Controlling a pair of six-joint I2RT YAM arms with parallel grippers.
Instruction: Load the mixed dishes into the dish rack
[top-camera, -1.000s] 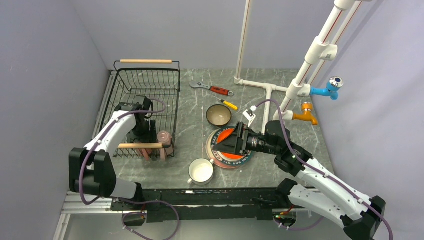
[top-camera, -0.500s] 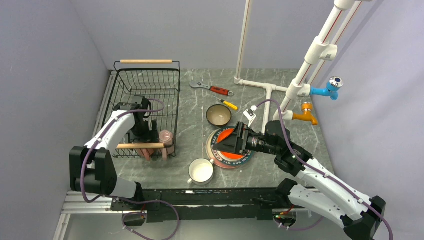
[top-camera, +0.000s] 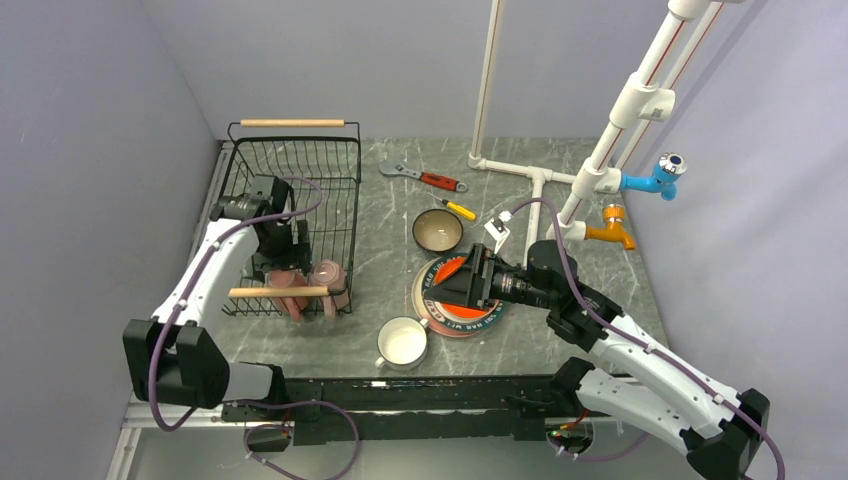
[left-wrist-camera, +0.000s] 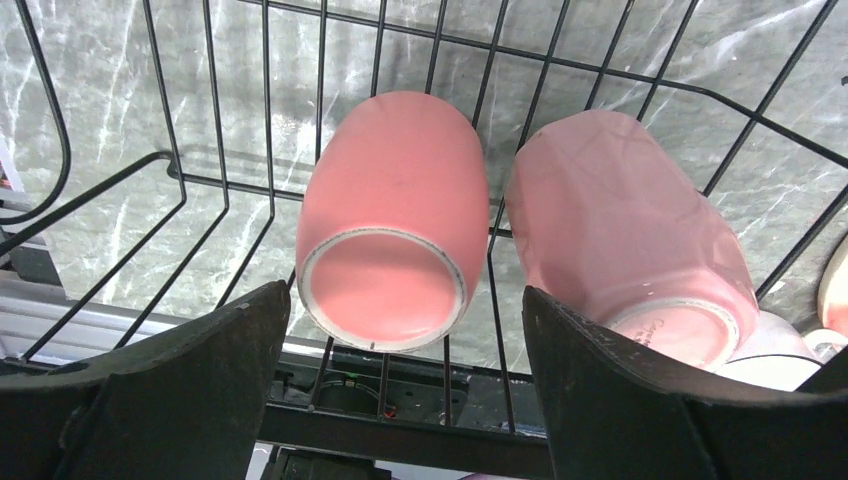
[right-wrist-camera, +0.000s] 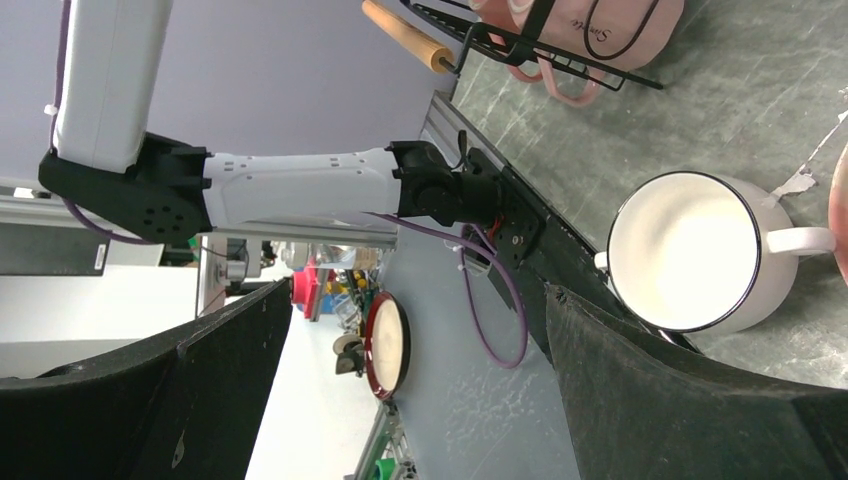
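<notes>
The dish rack (top-camera: 300, 150) stands at the left. Two pink mugs (top-camera: 285, 282) (top-camera: 328, 273) lie in its near end; the left wrist view shows them side by side on the wires, one (left-wrist-camera: 390, 220) left of the other (left-wrist-camera: 620, 220). My left gripper (top-camera: 281, 262) (left-wrist-camera: 400, 400) is open and empty just above them. The orange-red plate (top-camera: 452, 268) lies on the lettered-rim plate (top-camera: 470, 318). My right gripper (top-camera: 442, 285) (right-wrist-camera: 415, 400) is open above them, holding nothing. The white mug (top-camera: 402, 342) (right-wrist-camera: 685, 250) stands near the front. The brown bowl (top-camera: 437, 230) is behind the plates.
A red-handled wrench (top-camera: 430, 178) and a yellow-handled screwdriver (top-camera: 455, 208) lie behind the bowl. A white pipe frame (top-camera: 530, 175) with a blue tap (top-camera: 655, 180) and an orange tap (top-camera: 612, 228) stands at the back right.
My left gripper has drawn back from the near end of the rack toward the far side, uncovering the left pink mug. The right arm has hardly moved.
</notes>
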